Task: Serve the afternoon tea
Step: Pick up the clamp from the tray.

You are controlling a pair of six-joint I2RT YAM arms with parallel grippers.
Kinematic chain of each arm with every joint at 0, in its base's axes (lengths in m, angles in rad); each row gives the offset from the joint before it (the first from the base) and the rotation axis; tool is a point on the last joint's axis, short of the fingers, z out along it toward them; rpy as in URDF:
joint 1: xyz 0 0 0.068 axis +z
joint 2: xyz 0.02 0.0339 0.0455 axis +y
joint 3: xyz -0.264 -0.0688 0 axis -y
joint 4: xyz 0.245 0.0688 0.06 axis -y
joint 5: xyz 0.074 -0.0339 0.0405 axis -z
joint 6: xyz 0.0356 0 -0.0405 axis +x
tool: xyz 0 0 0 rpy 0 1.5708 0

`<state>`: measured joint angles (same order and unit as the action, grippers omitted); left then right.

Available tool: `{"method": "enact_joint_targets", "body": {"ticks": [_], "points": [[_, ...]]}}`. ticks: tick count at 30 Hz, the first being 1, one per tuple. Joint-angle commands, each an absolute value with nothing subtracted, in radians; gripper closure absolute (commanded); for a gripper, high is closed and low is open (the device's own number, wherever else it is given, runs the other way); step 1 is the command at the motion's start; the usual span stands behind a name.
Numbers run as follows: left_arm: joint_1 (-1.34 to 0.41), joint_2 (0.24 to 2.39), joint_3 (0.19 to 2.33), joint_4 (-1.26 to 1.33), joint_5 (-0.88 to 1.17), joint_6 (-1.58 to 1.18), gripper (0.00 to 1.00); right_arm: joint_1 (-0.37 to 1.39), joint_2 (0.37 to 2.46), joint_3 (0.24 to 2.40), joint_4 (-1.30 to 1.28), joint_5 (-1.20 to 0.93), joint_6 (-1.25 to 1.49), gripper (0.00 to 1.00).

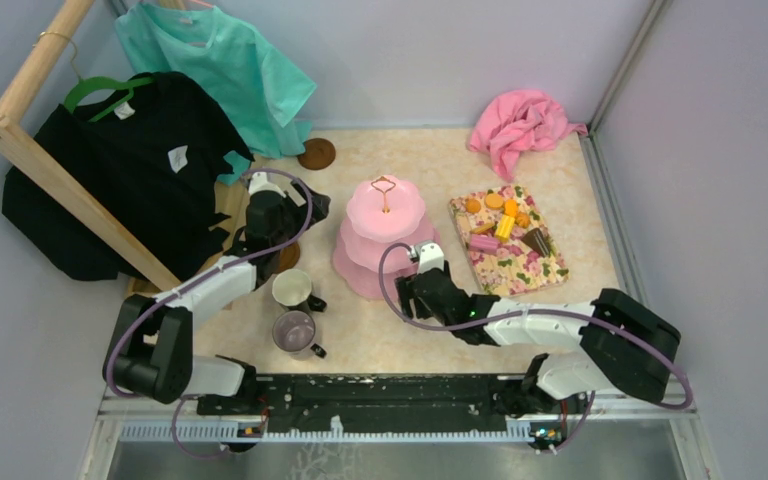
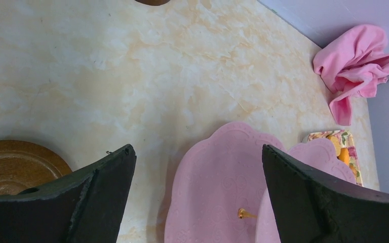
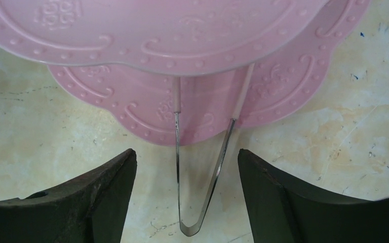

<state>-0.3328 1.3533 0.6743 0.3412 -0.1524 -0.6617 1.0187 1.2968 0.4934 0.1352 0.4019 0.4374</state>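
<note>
The pink three-tier cake stand (image 1: 364, 268) with its gold loop (image 1: 384, 185) stands mid-table, its tiers bare. Orange, yellow and brown snacks (image 1: 505, 222) lie on the floral mat (image 1: 535, 270) to its right. A white mug (image 1: 292, 288) and a grey-purple mug (image 1: 295, 330) stand to its left. One brown saucer (image 1: 316, 153) lies at the back, another (image 2: 10, 167) by my left gripper. My left gripper (image 1: 305, 205) (image 2: 197, 149) is open and empty beside the stand's top tiers (image 2: 218, 187). My right gripper (image 1: 425, 255) (image 3: 186, 152) is open, its jaws either side of metal tongs (image 3: 190, 228) without touching them.
A pink cloth (image 1: 520, 125) lies at the back right corner. A wooden clothes rail (image 1: 70, 190) with a black shirt (image 1: 130, 170) and a teal shirt (image 1: 225, 65) stands along the left side. Walls close off the back and right.
</note>
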Motion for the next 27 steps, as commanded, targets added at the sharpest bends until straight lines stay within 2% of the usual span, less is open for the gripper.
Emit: {"method": "enact_joint_targets", "body": {"ticks": [1, 21, 27], "points": [[-0.328, 1.36, 0.678, 0.389, -0.15, -0.67, 0.01, 0.991, 1.32, 0.544, 0.188, 0.38, 0.435, 0.28], [-0.328, 1.405, 0.687, 0.42, -0.15, -0.683, 0.01, 0.944, 1.406, 0.574, 0.214, 0.315, 0.438, 0.42], [-0.328, 1.411, 0.686, 0.426, -0.153, -0.689, 0.01, 0.942, 1.407, 0.574, 0.208, 0.319, 0.441, 0.53]]}}
